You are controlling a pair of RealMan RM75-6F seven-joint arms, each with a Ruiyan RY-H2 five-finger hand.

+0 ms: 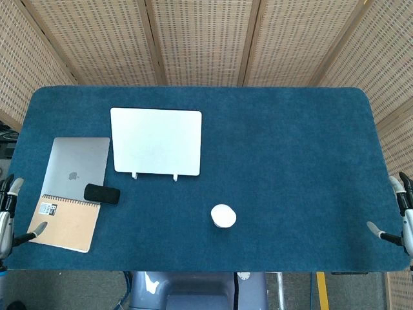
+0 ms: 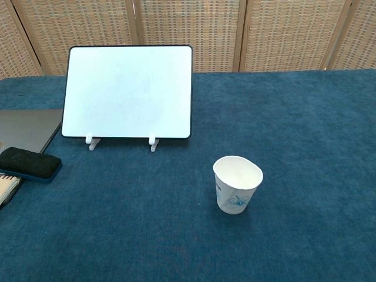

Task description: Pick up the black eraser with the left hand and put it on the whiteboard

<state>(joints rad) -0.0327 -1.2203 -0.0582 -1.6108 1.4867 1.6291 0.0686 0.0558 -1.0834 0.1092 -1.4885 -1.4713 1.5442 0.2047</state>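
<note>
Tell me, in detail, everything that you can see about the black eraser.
The black eraser is a small oblong block with rounded ends. Its top looks soft and matte black, and the chest view shows a thin blue base under it. It lies flat, long side running left to right, partly on the near edge of the closed silver laptop and over the top edge of the spiral notebook. It sits left of the whiteboard. No hand touches it.

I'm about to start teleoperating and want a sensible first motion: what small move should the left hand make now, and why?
Probably bring the left hand inward and over the black eraser. The hand sits at the table's left edge, fingers apart, holding nothing, while the eraser lies untouched across the laptop and notebook, short of the whiteboard.
</note>
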